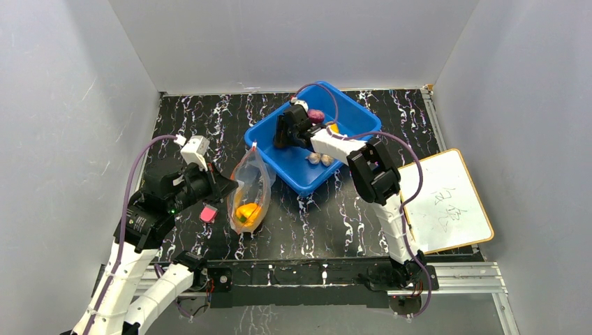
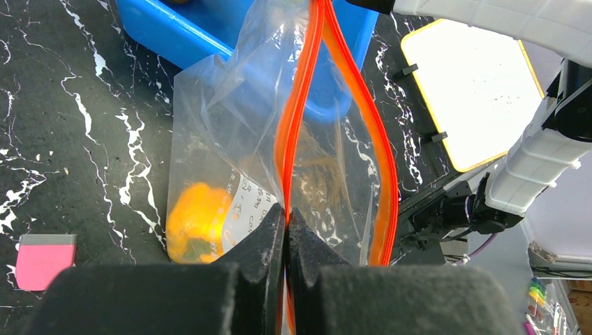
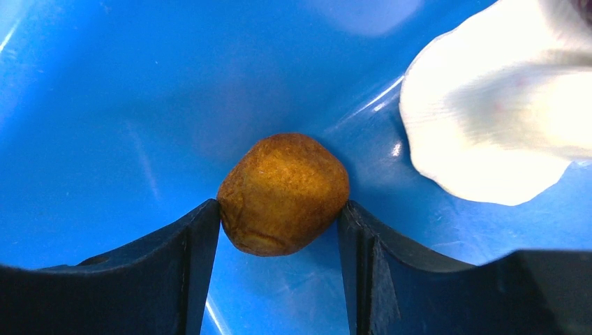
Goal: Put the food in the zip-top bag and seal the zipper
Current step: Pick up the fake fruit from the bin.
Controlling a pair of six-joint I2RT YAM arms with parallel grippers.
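On the black marbled desk (image 1: 314,230) I have one clear zip-top bag (image 1: 253,183), one blue bin (image 1: 290,176), one small pink block (image 1: 208,213) and one whiteboard (image 1: 447,202). The whiteboard carries a few scribbled marks that I cannot read. A printed slip (image 2: 253,202) inside the bag shows small lettering, also too fine to make out. My left fingers (image 2: 285,230) are pressed tight together on one side of the red-orange zipper (image 2: 300,112), and they hold the bag's mouth up beside the bin's near corner. The two strips of the zipper bow apart above that pinch. One piece of food, an orange-yellow pepper (image 2: 195,220), lies at the bottom of the bag. My right fingers (image 1: 282,137) reach down into the bin and stand partly apart, one on each side of the single orange-brown lump (image 3: 283,192). Both inner faces touch it while it rests on the bin floor. Also in the bin I count one purple piece (image 1: 315,115), two beige bits (image 1: 320,159) side by side, and one white piece (image 3: 482,125) close to the lump.
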